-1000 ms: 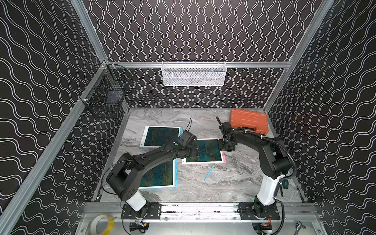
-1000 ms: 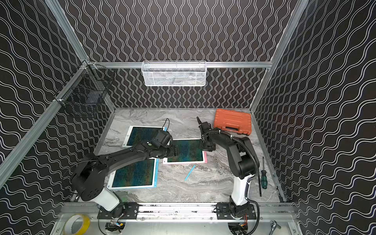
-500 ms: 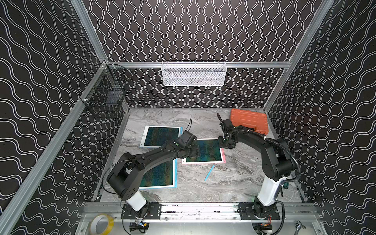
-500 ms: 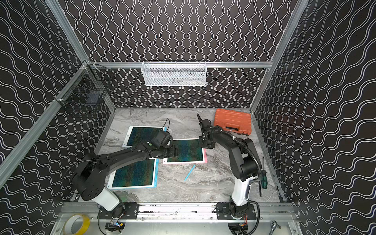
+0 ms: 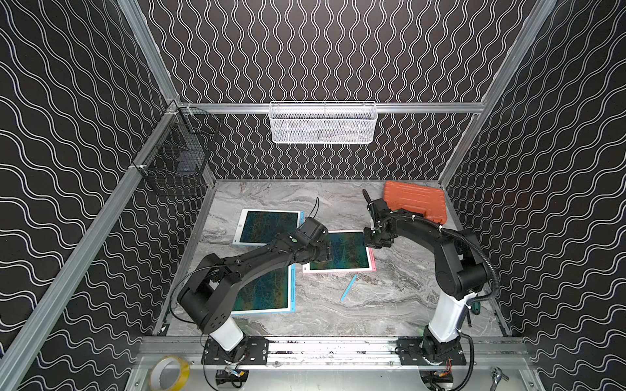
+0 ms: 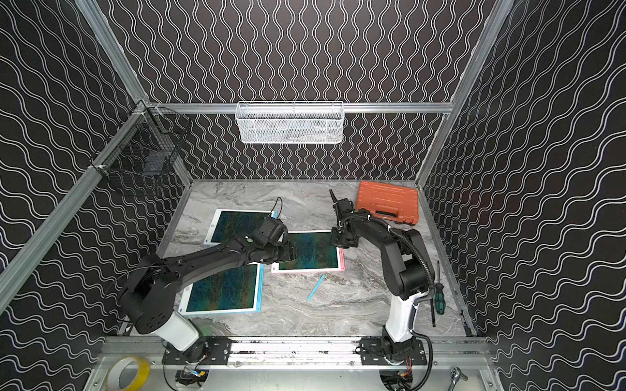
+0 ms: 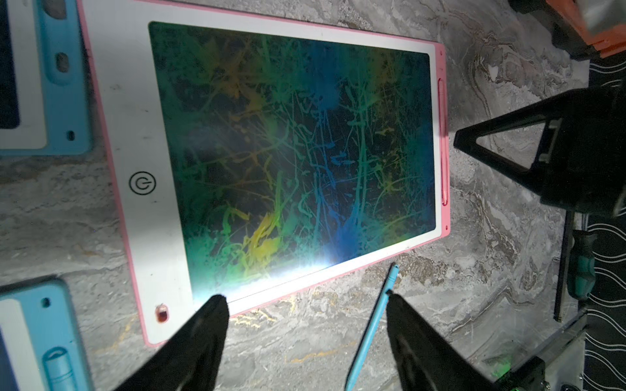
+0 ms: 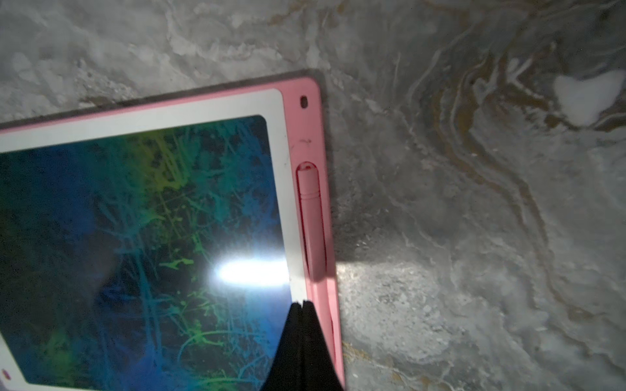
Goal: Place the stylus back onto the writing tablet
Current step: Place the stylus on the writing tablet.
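Right wrist view: my right gripper has its jaws pressed together with nothing between them. The tips sit over the pink rim of the pink tablet, just beside its side slot. That slot holds the pink stylus, lying flush along the edge. I cannot tell whether my tips touch the rim.

A blue stylus lies loose on the marble table, just off the pink tablet's near edge and apart from both blue tablets.

The white mesh basket hangs on the back rail; its contents are too faint to name. The black wire basket on the side rail holds one dark object. The orange case lies closed in the far corner.

My left arm stretches low and forward across the nearer blue tablet, and my left gripper hangs above the pink tablet with jaws wide, holding nothing. My right arm rises at the elbow and bends inward, wrist pointing down.
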### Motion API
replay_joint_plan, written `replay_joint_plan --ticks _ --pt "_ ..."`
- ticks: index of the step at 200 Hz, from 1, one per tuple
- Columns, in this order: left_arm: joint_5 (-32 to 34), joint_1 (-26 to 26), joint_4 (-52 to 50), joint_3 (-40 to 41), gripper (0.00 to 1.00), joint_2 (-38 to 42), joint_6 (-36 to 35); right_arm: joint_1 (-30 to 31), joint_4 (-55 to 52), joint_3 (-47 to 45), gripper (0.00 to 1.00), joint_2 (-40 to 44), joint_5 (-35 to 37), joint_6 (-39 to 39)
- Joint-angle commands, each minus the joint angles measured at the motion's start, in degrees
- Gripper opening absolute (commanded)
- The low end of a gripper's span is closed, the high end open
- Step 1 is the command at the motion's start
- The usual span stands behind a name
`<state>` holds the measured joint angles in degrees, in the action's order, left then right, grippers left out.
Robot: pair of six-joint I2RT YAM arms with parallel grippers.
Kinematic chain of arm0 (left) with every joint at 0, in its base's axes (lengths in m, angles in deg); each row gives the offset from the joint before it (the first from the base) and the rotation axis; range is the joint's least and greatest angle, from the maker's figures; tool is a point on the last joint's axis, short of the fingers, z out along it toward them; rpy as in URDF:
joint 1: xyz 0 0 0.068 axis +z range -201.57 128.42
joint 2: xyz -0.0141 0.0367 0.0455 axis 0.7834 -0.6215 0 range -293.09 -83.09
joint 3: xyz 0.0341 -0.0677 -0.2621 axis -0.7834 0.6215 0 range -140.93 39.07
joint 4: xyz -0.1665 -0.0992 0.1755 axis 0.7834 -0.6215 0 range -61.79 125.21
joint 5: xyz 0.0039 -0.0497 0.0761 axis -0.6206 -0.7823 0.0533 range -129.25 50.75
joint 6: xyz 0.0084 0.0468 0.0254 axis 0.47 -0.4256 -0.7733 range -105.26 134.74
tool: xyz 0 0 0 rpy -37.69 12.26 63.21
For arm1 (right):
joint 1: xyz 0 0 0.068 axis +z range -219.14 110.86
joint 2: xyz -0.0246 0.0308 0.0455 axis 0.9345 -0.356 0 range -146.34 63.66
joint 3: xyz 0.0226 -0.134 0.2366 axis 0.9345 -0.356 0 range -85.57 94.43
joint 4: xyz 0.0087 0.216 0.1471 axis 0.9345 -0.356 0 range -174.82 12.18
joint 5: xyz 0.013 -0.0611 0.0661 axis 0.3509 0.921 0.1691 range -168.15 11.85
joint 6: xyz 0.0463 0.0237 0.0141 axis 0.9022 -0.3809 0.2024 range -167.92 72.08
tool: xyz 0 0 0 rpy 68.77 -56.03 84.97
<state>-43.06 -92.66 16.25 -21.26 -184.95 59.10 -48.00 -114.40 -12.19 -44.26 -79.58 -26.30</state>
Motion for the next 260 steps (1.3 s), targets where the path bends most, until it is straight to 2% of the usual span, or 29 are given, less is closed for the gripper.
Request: replay_joint_plan --ticks 1,192,260 --pt "-0.3 0.1 1.5 0.1 0.78 0.4 -1.0 0.0 -0.4 -0.3 0.02 -0.3 -0.6 0.2" --pt "-0.2 0.1 1.6 0.4 0.78 0.3 -0.8 -0.3 1.2 -1.8 0.02 -2.2 0.5 0.1" --pt "0.2 0.4 -1.5 -1.7 0.78 -0.3 -1.8 -0.3 -1.1 4.8 0.11 1.1 0.0 -0.7"
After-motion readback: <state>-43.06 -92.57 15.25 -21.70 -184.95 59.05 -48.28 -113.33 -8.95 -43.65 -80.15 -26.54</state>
